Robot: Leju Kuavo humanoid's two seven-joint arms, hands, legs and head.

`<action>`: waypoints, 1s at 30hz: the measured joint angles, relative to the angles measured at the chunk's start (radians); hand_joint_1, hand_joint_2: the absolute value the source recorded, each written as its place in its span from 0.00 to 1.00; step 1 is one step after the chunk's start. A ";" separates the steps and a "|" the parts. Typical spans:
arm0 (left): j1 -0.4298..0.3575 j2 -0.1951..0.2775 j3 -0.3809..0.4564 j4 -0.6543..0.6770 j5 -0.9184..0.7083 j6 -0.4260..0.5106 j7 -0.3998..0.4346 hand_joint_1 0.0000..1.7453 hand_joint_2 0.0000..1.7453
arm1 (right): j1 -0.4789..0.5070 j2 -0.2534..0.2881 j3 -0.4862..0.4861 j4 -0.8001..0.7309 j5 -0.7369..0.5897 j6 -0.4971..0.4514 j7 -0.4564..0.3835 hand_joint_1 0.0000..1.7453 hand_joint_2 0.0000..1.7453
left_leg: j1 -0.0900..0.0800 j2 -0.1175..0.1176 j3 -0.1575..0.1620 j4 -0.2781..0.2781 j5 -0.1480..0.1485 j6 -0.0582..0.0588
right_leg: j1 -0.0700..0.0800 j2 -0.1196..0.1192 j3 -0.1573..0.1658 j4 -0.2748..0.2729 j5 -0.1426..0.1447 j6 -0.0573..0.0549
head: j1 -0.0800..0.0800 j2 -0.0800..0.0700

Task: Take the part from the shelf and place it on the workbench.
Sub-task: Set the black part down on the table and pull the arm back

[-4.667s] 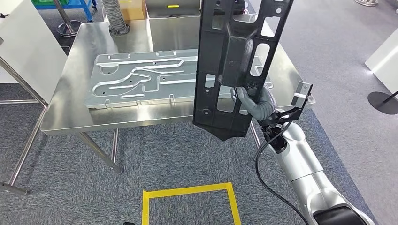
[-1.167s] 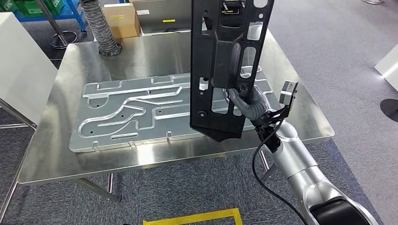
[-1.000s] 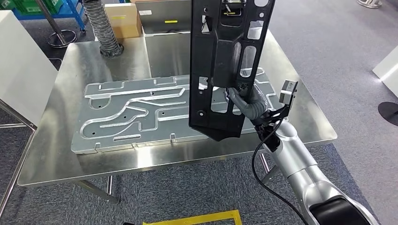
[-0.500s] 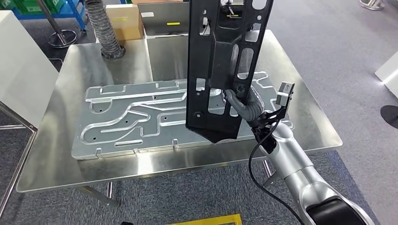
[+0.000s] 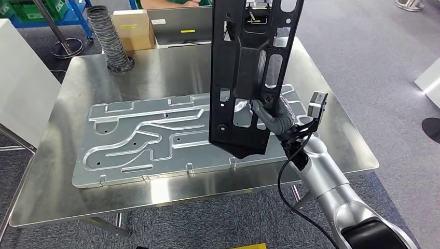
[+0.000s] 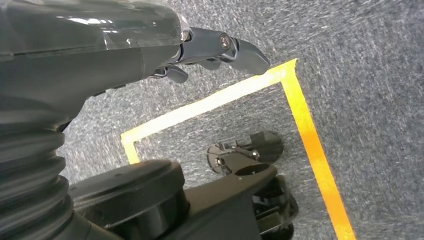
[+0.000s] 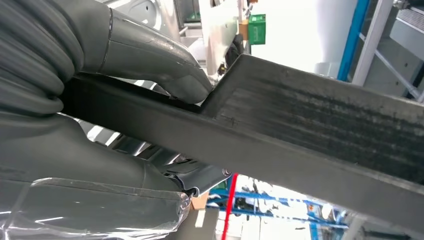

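Black plastic perforated panel point(image 5: 249, 78) stood upright above the steel surface point(image 5: 62, 171), clamped in the right hand point(image 5: 275, 116) at four o'clock; off the shelf, it awaited laying down. Left hand point(image 6: 220, 47) hung empty, fingers loosely apart.

One black part point(image 5: 249, 67), one metal plate point(image 5: 155, 135), one workbench point(image 5: 78, 197), one box point(image 5: 132, 30).

Long black plastic part point(image 5: 248, 72) w/ cutouts, upright, above steel workbench point(image 5: 62, 171), not touching.
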 joint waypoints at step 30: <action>-0.007 0.001 0.000 0.000 0.011 -0.004 -0.003 0.00 1.00 | -0.156 0.008 0.017 0.049 0.037 -0.044 0.034 1.00 1.00 | -0.001 0.001 -0.017 0.006 0.015 0.006 | 0.004 -0.002 -0.011 0.004 0.005 -0.007 | 0.000 0.000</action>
